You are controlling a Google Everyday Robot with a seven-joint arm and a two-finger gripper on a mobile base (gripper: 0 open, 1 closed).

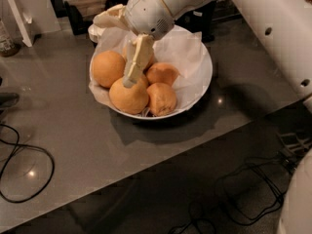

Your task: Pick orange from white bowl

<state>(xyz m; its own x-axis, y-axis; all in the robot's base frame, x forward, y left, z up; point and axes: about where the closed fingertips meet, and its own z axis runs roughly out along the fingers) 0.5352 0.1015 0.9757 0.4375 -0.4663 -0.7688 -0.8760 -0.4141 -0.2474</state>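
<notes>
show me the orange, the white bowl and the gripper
orange (127,99): camera view, middle of the front large fruit
white bowl (207,79): camera view, right rim
gripper (130,75): camera view, tan tip over the bowl

the white arm (273,28) reaches in from the upper right, its rounded wrist (148,9) at top centre. the pincer (112,52) hangs just below the wrist, spread wide: one cream finger (135,60) points down, the other juts left.

Gripper (115,52), fingers (135,60) spread, hangs over the white bowl (207,75).
</notes>
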